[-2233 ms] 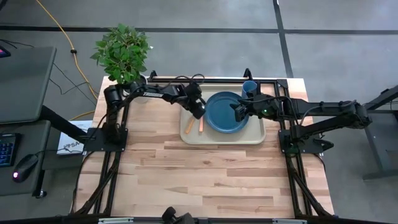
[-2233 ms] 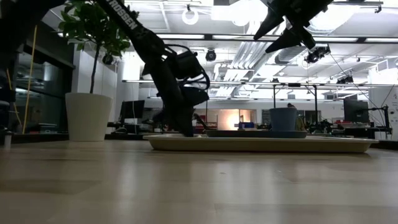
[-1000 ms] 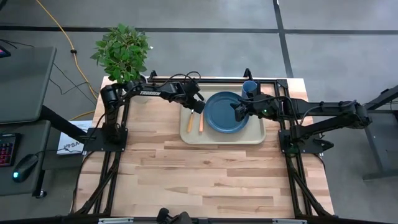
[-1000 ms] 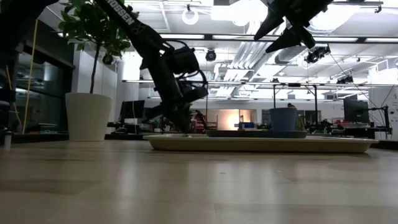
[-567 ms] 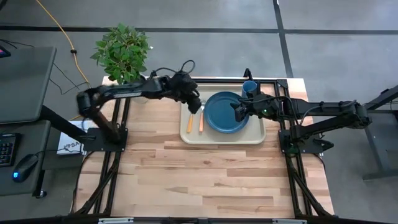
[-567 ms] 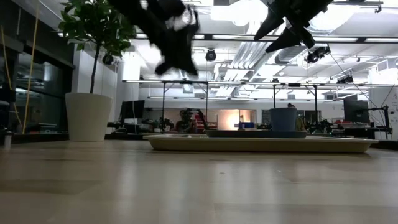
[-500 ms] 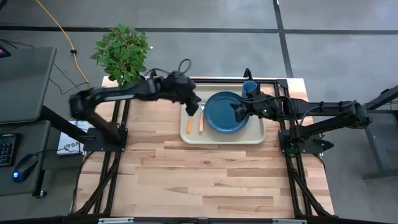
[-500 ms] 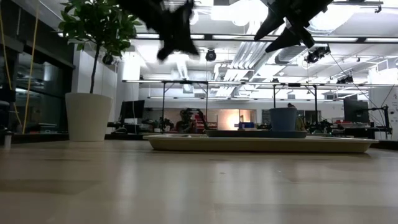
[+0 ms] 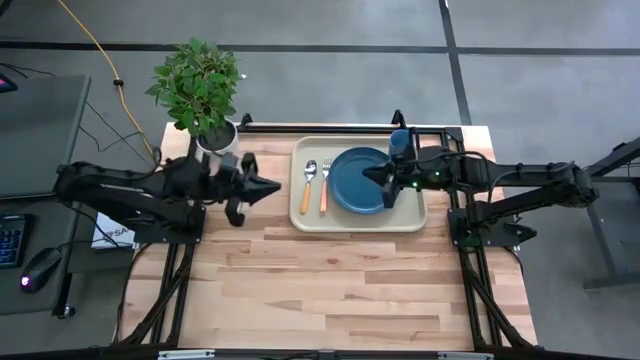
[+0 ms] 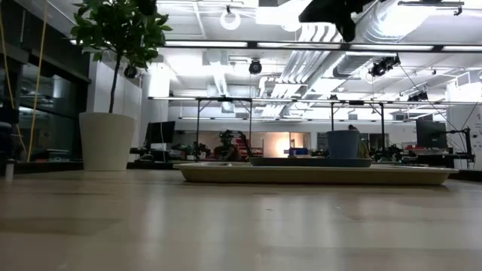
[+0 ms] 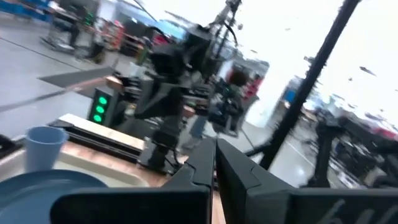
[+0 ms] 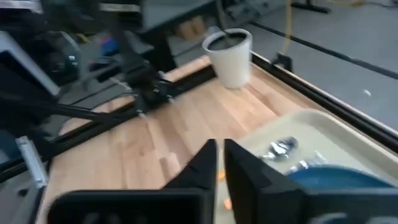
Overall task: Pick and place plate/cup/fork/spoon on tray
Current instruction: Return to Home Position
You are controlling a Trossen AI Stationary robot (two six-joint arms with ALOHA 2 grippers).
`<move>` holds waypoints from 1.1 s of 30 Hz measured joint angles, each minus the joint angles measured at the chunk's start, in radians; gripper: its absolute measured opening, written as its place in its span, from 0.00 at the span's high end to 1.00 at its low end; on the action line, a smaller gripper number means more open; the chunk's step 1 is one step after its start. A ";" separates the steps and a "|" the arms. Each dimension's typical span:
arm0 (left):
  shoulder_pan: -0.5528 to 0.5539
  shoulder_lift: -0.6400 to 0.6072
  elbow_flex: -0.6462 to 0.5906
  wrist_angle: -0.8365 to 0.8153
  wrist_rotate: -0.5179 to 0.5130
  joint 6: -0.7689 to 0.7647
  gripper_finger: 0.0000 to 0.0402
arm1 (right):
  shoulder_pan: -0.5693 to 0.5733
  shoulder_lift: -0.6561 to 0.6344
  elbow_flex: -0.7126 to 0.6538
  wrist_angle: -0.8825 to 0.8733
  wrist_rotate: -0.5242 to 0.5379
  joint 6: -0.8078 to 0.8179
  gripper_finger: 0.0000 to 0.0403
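The tray point(image 9: 358, 220) held everything: spoon point(image 9: 307, 184) and fork point(image 9: 324, 186) lay side by side just left of the plate point(image 9: 358, 181), with the cup point(image 9: 400, 141) at the far right corner. Right gripper point(image 9: 372, 180) hung above the plate's right edge, fingers nearly together, empty. Left gripper point(image 9: 268, 186) hovered over bare table left of the tray, fingers nearly together, empty.

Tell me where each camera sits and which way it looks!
High view: above the table, looking straight down; both dark arms show, left hand off the big beige tray, right hand over the round dark blue plate.
Low view: at tabletop height, looking level across at the tray; one arm shows at the top.
Left wrist view: looks past its own fingers at the small light-blue cup.
Right wrist view: looks past its own fingers across the wood table at the white plant pot.
Shared: high and low both show the tray, plate and cup.
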State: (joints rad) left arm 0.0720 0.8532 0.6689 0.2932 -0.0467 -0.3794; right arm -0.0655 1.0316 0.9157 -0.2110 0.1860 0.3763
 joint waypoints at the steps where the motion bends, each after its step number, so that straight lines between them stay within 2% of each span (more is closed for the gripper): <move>1: -0.011 -0.018 -0.011 0.000 -0.026 -0.002 1.00 | 0.000 0.000 0.000 0.016 -0.013 -0.014 0.97; 4: -0.029 -0.049 -0.021 -0.005 -0.059 0.004 1.00 | 0.000 -0.001 0.000 0.058 -0.075 -0.040 0.96; 8: -0.034 -0.054 -0.021 0.006 -0.060 0.015 1.00 | 0.000 -0.001 0.000 0.096 -0.127 -0.086 0.99; 17: -0.034 -0.051 -0.021 0.006 -0.046 0.016 1.00 | 0.009 -0.001 0.000 0.104 -0.221 -0.218 1.00; 28: -0.033 -0.053 -0.021 0.002 -0.036 0.059 1.00 | 0.015 -0.011 0.000 0.105 -0.267 -0.127 1.00; 33: -0.023 -0.125 -0.021 -0.071 0.013 0.024 1.00 | 0.015 -0.043 0.000 0.104 -0.274 -0.067 1.00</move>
State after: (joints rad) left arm 0.0493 0.7277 0.6476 0.2224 -0.0341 -0.3553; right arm -0.0509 0.9884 0.9157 -0.1066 -0.0875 0.3095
